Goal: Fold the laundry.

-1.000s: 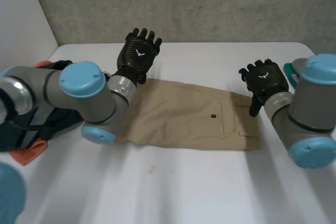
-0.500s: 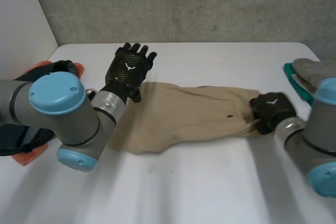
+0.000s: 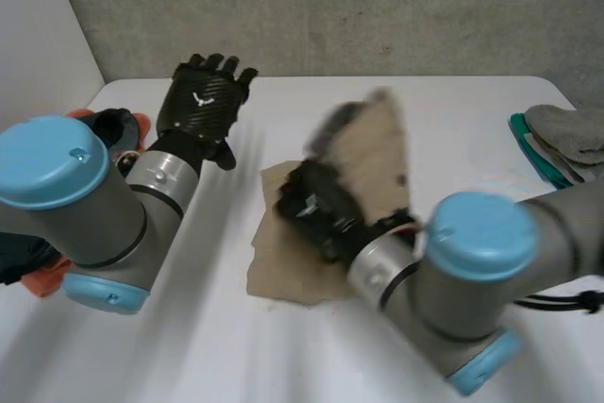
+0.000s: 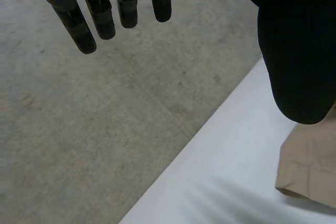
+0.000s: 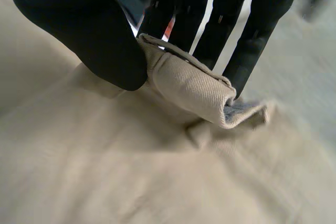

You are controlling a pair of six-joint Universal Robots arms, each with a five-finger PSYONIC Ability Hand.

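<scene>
Tan shorts (image 3: 300,266) lie in the middle of the white table (image 3: 453,106), one end lifted and doubled back over the rest. My right hand (image 3: 316,207) is over the shorts' left part and holds that end. In the right wrist view its thumb (image 5: 100,45) and fingers pinch the thick waistband edge (image 5: 186,85) just above the flat cloth. My left hand (image 3: 200,99) hovers off the cloth at the back left, fingers (image 4: 100,17) straight and spread, with nothing in it. A corner of the shorts (image 4: 310,169) lies beside its thumb.
A heap of dark and orange clothes (image 3: 109,129) sits at the table's left edge beside my left arm. Grey cloth (image 3: 566,134) lies on a teal item at the right edge. A concrete wall runs behind the table.
My right hand closed on the shorts' right end and swung it left across the garment, folding it over. My left hand moved left, off the cloth.
</scene>
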